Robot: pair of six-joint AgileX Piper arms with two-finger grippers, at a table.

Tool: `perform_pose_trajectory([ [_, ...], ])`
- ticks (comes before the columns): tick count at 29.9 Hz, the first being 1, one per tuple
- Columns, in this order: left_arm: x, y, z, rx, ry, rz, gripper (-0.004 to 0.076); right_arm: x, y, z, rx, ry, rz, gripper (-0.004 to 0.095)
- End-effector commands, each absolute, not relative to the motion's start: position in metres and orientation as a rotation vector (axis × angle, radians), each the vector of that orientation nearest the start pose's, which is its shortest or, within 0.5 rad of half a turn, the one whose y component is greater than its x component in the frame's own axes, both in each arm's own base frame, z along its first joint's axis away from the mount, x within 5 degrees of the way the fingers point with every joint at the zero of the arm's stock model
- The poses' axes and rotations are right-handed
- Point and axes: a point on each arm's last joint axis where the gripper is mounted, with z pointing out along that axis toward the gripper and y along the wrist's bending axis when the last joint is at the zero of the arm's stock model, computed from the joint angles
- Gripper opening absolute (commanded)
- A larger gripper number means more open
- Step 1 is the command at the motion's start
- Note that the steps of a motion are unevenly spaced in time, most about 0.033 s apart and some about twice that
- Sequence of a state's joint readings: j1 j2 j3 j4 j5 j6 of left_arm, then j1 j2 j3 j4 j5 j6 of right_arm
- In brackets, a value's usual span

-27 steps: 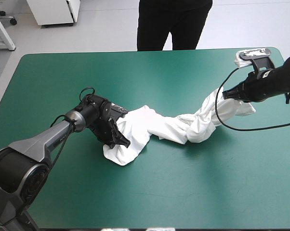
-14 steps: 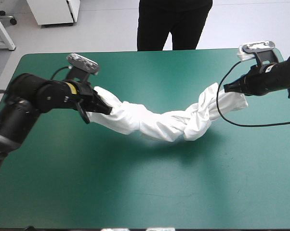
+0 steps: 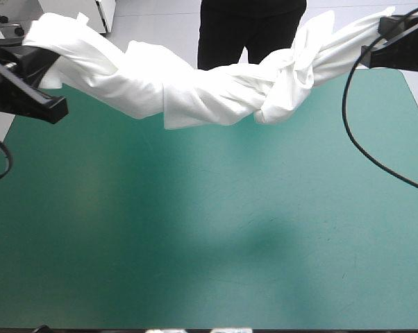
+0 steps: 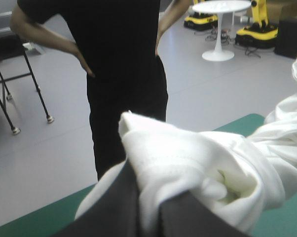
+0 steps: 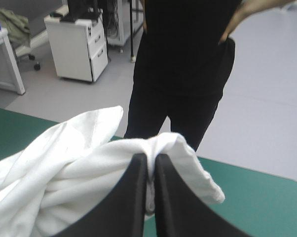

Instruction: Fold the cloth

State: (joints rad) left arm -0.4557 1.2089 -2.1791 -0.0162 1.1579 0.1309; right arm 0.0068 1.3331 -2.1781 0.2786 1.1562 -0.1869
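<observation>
Two ends of the twisted T-shirt sit clenched in my left gripper and right gripper, above the table.

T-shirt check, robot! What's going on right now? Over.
Left gripper shut on the T-shirt, right gripper likewise. T-shirt off the table, strung between them, twisted like rope. Nothing in the way.

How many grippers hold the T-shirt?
2: left gripper shut on the T-shirt at its left end, right gripper shut on its right end.
</observation>
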Motion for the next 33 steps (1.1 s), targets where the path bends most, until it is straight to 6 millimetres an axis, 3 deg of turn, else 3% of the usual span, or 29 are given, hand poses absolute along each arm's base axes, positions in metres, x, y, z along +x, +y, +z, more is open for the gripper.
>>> perform_pose_trajectory([
  [1,0.095,-0.052,0.639,0.469,1.454,-0.312,-0.0009,0.146,0.024,0.628,-0.241,1.588,0.18,-0.0017],
  [8,0.061,-0.04,0.635,0.52,1.485,-0.344,-0.0009,0.106,0.035,0.631,-0.327,1.564,0.257,-0.0017],
  [12,0.045,-0.032,0.626,0.529,1.53,-0.348,-0.0009,0.095,0.044,0.616,-0.423,1.643,0.338,-0.0017],
  [15,0.045,-0.033,0.614,0.552,1.609,-0.344,-0.0009,0.092,0.049,0.601,-0.471,1.706,0.387,-0.0017],
  [20,0.057,-0.039,0.593,0.541,1.715,-0.377,-0.0009,0.087,0.052,0.581,-0.485,1.783,0.449,-0.0017],
  [25,0.079,-0.052,0.561,0.546,1.878,-0.414,-0.0009,0.098,0.055,0.556,-0.464,1.895,0.475,-0.0017],
  [33,0.103,-0.07,0.498,0.522,2.151,-0.505,-0.0009,0.132,0.066,0.488,-0.438,2.176,0.53,-0.0017],
])
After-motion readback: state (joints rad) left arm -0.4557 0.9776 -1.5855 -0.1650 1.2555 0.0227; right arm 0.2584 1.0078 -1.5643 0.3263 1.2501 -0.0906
